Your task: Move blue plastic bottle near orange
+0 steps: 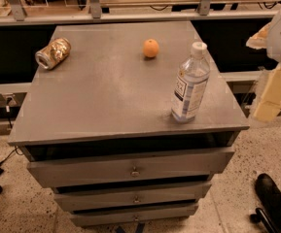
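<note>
The blue plastic bottle (pixel 190 84) stands upright near the front right corner of the grey cabinet top (pixel 106 96). It is clear with a white cap and a white-and-dark-blue label. The orange (pixel 150 48) sits further back, near the middle of the far part of the top, well apart from the bottle. My gripper (pixel 272 93) hangs at the right edge of the view, off to the right of the cabinet and level with the bottle. It touches nothing on the top.
A crushed gold can (pixel 53 53) lies on its side at the back left corner. The cabinet has several drawers (pixel 130 169) below, slightly pulled out. A rail and shelving run behind. A black wheeled base (pixel 273 203) stands on the floor at the lower right.
</note>
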### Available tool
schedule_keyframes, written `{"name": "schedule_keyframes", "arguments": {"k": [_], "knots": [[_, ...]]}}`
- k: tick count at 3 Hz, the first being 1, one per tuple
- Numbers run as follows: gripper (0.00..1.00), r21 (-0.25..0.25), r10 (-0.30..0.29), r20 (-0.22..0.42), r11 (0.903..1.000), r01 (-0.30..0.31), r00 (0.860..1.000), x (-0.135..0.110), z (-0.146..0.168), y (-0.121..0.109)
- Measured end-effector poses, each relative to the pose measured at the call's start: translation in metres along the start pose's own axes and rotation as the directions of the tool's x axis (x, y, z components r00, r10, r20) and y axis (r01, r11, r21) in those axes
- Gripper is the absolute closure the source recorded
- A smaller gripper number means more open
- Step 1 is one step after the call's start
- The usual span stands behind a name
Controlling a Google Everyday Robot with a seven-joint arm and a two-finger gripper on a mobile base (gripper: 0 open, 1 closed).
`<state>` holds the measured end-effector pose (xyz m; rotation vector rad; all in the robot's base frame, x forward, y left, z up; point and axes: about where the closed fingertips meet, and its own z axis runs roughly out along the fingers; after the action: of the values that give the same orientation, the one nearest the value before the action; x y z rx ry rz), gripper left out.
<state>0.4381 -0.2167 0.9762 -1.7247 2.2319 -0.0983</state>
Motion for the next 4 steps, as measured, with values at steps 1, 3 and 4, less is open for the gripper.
{"name": "schedule_keyframes", "arguments": {"k": [1,3,4], "knots": [[0.00,0.000,0.000,0.000,1.0000,0.000,1.000,0.000,0.000,0.000],[0.00,-0.045,0.160,0.213,0.9871,-0.153,0.964,-0.007,0.038,-0.037],[0.00,-0.106,0.197,0.400,0.9799,-0.168,0.895,-0.032,0.051,-0.045]]}}
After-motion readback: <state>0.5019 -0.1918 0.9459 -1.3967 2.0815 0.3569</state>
